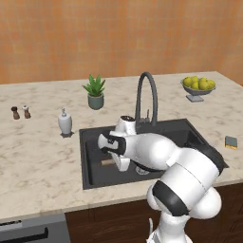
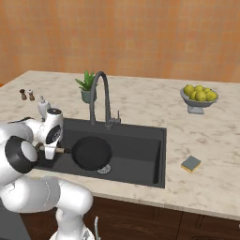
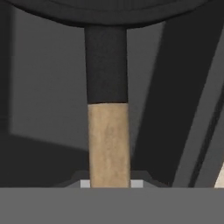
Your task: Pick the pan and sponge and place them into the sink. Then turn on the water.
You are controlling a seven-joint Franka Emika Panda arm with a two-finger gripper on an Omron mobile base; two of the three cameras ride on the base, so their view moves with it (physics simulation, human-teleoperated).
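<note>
At centre left of the right base view, the gripper (image 2: 50, 151) was clamped on the wooden handle of the black pan (image 2: 92, 153), inside the dark sink (image 2: 140, 147). The sponge (image 2: 191, 163) lay on the counter (image 2: 206, 140), lower right.

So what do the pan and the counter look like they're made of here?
Pan: matte black body, likely coated metal; its handle is pale tan, probably wood, joined by a dark collar. Counter: beige mottled surface, looks like polished stone, though the render leaves laminate possible.
</note>
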